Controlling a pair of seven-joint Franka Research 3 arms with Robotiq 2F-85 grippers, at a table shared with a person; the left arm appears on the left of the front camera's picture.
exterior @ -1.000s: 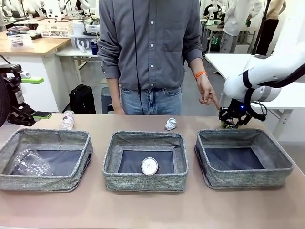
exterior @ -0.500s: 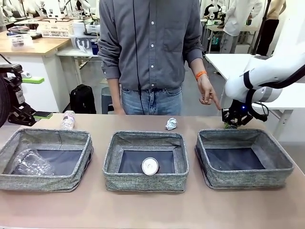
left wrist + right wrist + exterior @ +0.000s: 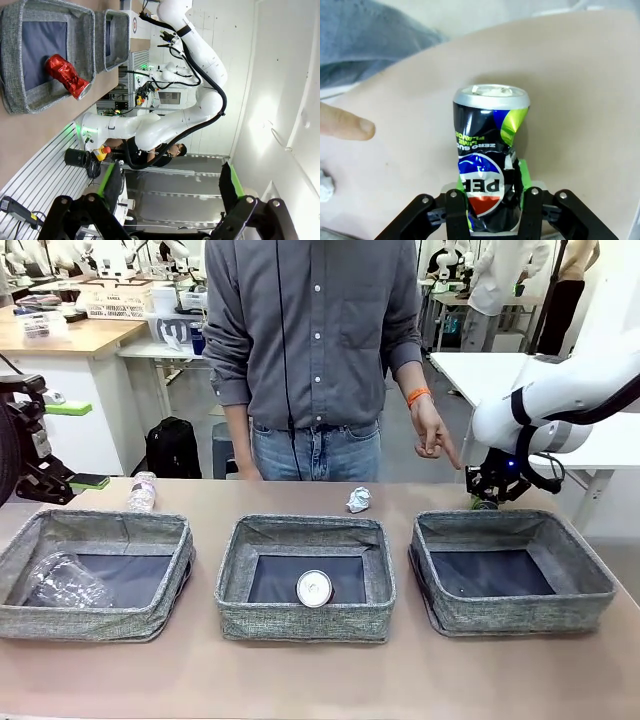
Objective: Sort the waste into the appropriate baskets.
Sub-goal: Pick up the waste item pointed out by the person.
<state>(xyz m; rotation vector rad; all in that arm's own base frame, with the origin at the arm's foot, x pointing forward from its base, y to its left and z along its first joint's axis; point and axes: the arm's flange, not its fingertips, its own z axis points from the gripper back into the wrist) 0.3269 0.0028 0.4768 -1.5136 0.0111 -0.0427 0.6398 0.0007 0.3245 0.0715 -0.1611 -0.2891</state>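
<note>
Three grey baskets stand in a row: left [image 3: 100, 625], middle [image 3: 300, 625], right [image 3: 520, 620]. A dark can with a green patch [image 3: 490, 150] sits between the green pads of my right gripper [image 3: 492, 195], which is shut on it just behind the right basket [image 3: 487, 498]. My left gripper [image 3: 170, 200] is open, raised off to the left with nothing between its fingers. A red soda can [image 3: 314, 588] [image 3: 65, 75] lies in the middle basket. Clear crushed plastic [image 3: 60, 580] is in the left basket. A crumpled paper ball [image 3: 358, 500] and a plastic bottle [image 3: 142, 490] lie on the table.
A person stands at the far side; one hand [image 3: 435, 440] points down near my right gripper, its fingertip [image 3: 345, 124] close to the can. The right basket's dark bottom [image 3: 490, 575] is bare. Bare table [image 3: 300, 680] runs in front of the baskets.
My right gripper with the dark can has shifted slightly to the right and up. The left arm, the baskets and the other litter have stayed put.
</note>
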